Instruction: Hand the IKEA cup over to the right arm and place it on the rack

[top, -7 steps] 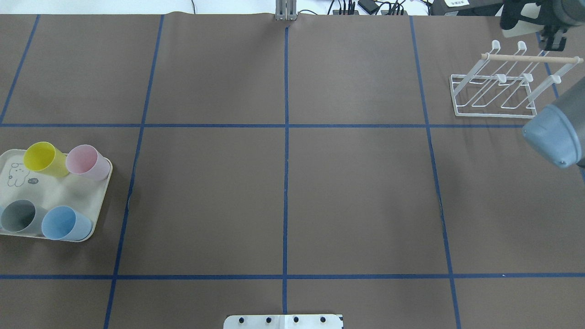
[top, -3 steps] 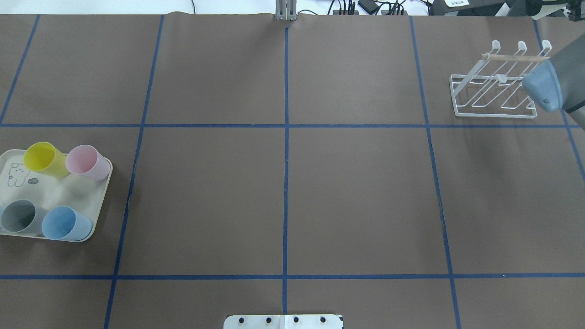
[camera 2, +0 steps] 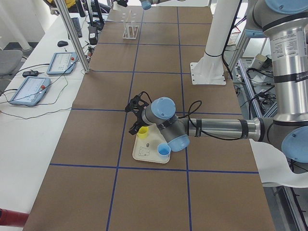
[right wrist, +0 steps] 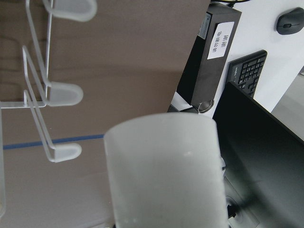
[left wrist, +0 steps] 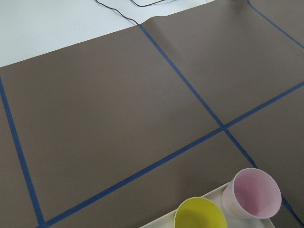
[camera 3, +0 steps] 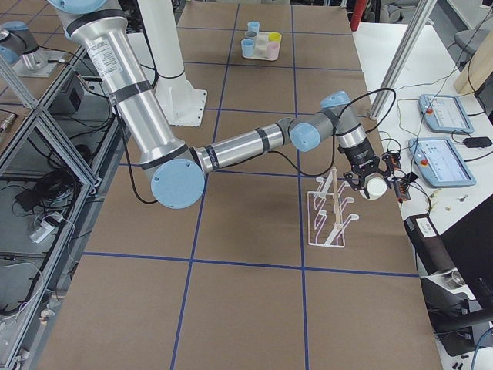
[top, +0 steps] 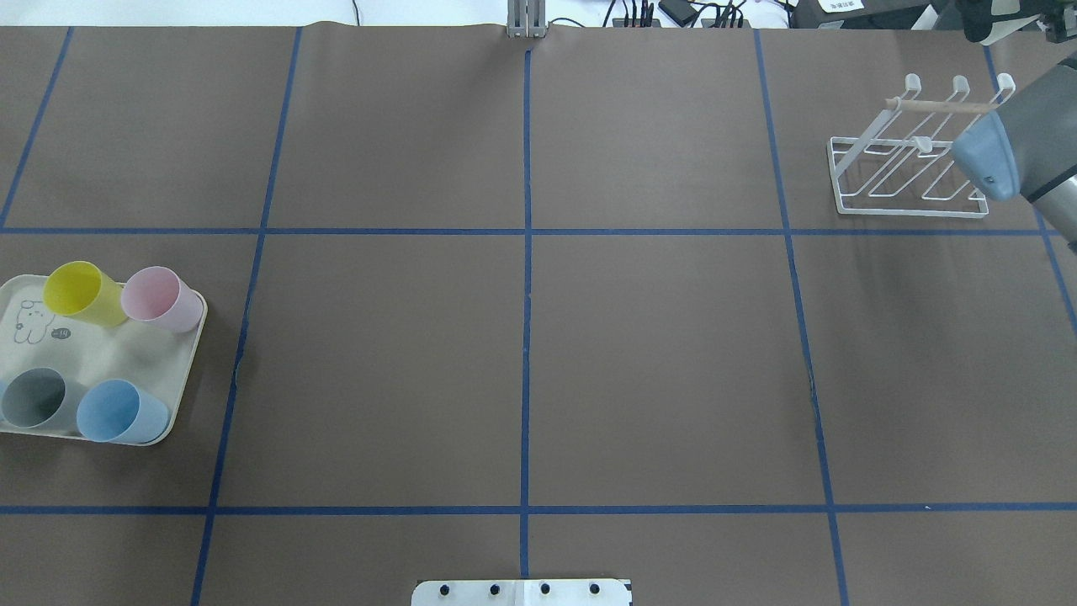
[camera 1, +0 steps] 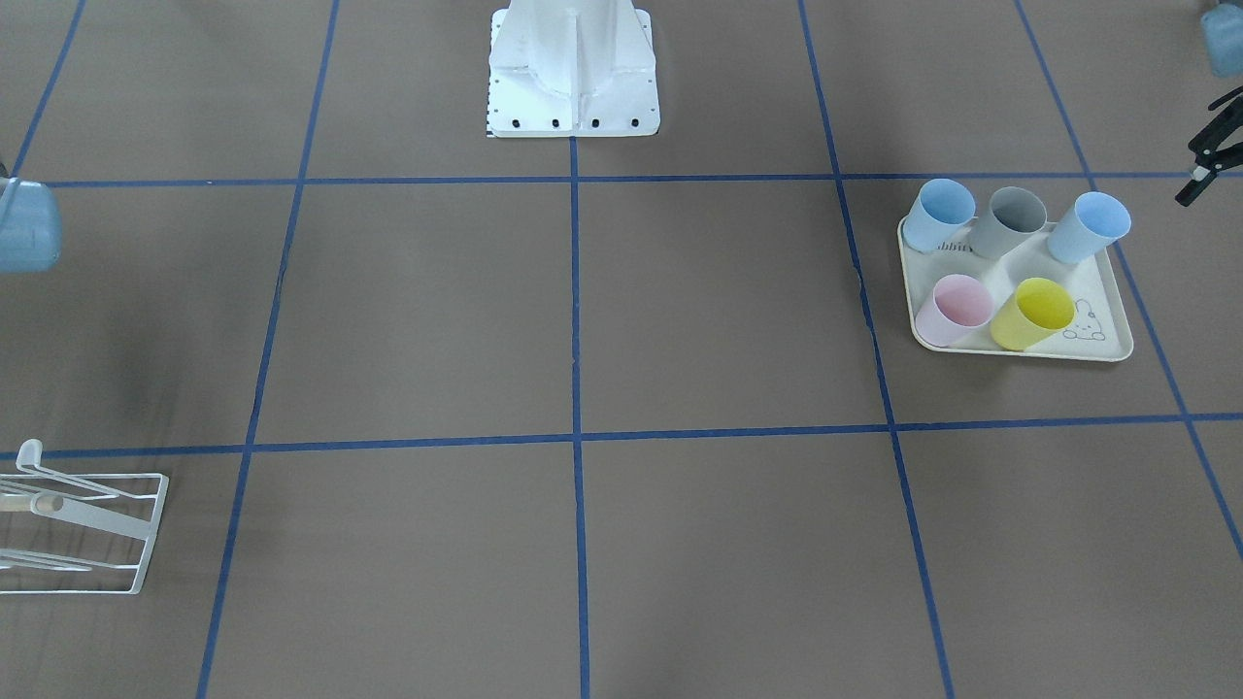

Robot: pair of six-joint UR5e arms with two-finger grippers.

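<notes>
My right gripper [camera 3: 375, 182] is shut on a white cup [camera 3: 375, 188], which fills the right wrist view [right wrist: 164, 175]. It hangs just past the far end of the white wire rack [camera 3: 330, 212], near the table's edge, apart from the prongs [right wrist: 61, 93]. In the overhead view the cup [top: 997, 29] is out of sight past the top edge, and the right arm's wrist [top: 984, 160] covers part of the rack [top: 900, 168]. My left gripper [camera 1: 1199, 150] hovers open and holds nothing beside the tray [camera 1: 1112, 335].
The cream tray [top: 126, 349] at the left holds yellow [top: 80, 292], pink [top: 160, 297], grey [top: 38, 398] and blue [top: 118, 410] cups. A keyboard and a dark monitor [right wrist: 256, 156] lie past the table edge beyond the rack. The robot's base [camera 1: 573, 68] stands mid-table.
The right arm's wrist has moved over the rack's right side. The gripper with the white cup has shifted toward the far right corner. The tray and its cups have not moved.
</notes>
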